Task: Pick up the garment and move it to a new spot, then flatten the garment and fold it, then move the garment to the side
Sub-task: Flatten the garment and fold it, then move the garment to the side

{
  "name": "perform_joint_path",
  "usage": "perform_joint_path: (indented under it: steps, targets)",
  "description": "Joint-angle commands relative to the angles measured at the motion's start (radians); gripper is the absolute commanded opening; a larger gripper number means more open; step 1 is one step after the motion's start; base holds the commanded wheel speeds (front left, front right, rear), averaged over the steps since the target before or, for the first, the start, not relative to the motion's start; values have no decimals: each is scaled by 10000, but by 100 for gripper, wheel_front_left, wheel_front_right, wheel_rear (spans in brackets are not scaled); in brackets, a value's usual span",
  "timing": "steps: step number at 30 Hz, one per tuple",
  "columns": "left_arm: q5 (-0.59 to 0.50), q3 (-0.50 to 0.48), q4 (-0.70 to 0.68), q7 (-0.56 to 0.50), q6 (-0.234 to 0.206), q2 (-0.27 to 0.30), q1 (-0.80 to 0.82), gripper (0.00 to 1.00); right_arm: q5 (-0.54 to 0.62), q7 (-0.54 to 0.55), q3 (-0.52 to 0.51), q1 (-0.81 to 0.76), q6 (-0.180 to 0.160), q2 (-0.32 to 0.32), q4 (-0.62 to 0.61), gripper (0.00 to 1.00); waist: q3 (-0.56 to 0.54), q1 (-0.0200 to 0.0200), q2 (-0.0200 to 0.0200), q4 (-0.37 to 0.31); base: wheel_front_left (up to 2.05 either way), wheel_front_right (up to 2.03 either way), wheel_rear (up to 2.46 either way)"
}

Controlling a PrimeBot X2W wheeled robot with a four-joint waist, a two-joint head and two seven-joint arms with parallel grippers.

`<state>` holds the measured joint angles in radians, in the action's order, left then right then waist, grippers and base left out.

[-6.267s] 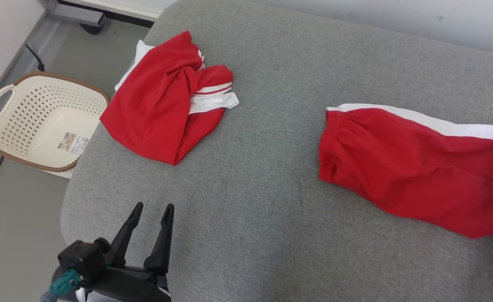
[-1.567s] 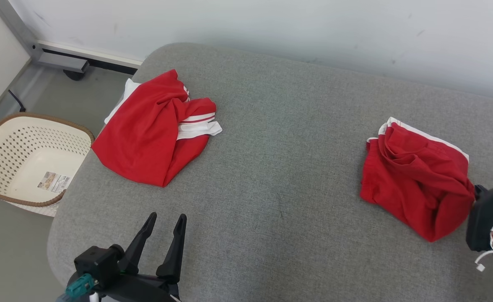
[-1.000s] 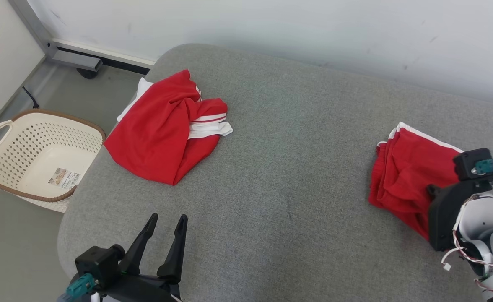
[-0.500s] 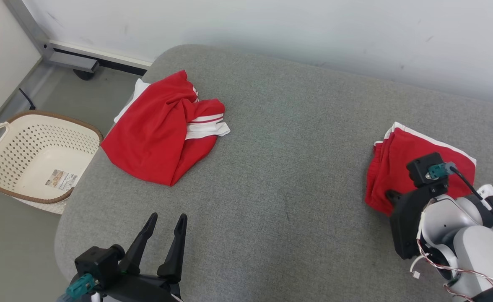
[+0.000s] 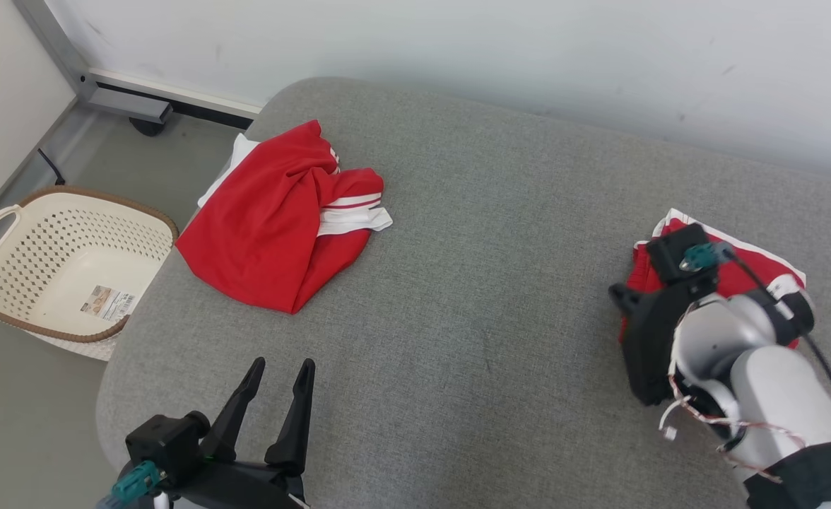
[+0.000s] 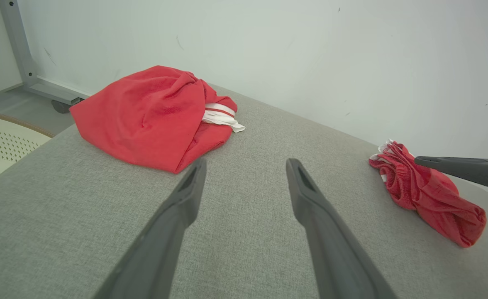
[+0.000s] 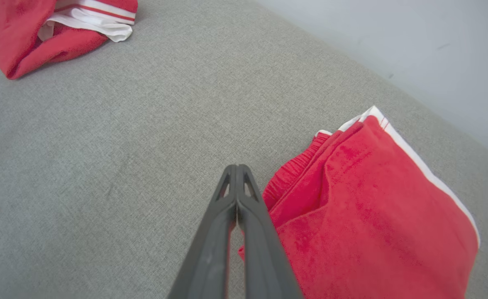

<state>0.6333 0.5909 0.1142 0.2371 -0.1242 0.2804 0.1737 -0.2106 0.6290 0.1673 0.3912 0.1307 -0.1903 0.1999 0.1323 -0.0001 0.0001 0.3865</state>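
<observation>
Red cloth edged with a white stripe, the folded garment (image 7: pixel 364 207) lies in a compact bundle at the lower right of the right wrist view, on a grey cushion (image 5: pixel 472 283) and close to the pale wall behind it. The right gripper (image 7: pixel 236 170) hangs just above the bundle's left edge, its two dark fingers pressed together with nothing between them; shut tips like these seem better suited to nudging or patting cloth than to seizing it. At the lower left of the head view the left gripper (image 5: pixel 282 363) waits low over the cushion's near edge, fingers spread wide and empty, well apart from both piles and seemingly parked out of the way. A second red garment (image 5: pixel 274 219) sits crumpled at the upper left, beside a cream basket (image 5: pixel 6 212) on the floor. With the bundle folded and lying at the frame's right side, the job looks close to finished.
</observation>
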Motion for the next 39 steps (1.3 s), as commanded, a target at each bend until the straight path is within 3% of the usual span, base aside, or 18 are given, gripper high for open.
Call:
perform_joint_path:
  steps: [1, 2, 3, 4, 5, 11, 21, 28, 39]
  targets:
    - [-6, -41, -1, 31, -50, 63, 39, 100, -25, 11, -143, 168, 6, -102, -51, 0, -15, 1, -1, -19, 0, 0, 0]
    - [0, -47, -8, 37, -59, 70, 17, 100, -8, 64, -272, 216, 6, -143, -97, 0, -24, 1, -1, -36, 0, 0, 0]
    - [5, -55, -20, 39, -51, 79, -7, 100, 15, 131, -400, 261, 6, -170, -158, 19, -29, 1, -1, -56, 0, 0, 0]
    - [8, -62, -31, 43, -54, 90, -30, 100, 35, 200, -561, 304, 6, -193, -235, 49, -35, 1, -1, -82, 0, 0, 0]
    - [13, -68, -47, 49, -65, 104, -48, 100, 66, 279, -736, 309, 6, -214, -320, 100, -40, 1, -1, -110, 0, 0, 0]
    - [-4, -56, -105, 50, -101, 196, -79, 100, 342, 900, -2329, 22, 6, -171, -809, 100, -92, 1, -1, -330, 0, 0, 0]
    - [-15, 14, -212, -53, -109, 344, -69, 100, 887, 2338, -5192, -636, 6, 1020, -1252, 100, -132, 1, -1, -697, 0, 0, 0]
    - [-42, 95, -251, -119, -78, 381, 62, 100, 984, 2868, -6302, -633, 6, 1372, -1205, 100, -33, 1, -1, -714, 0, 0, 0]
    - [-52, 190, -224, -163, -44, 382, 159, 100, 445, 3123, -7102, -126, 6, 1382, 133, 100, 157, 1, -1, -317, 0, 0, 0]
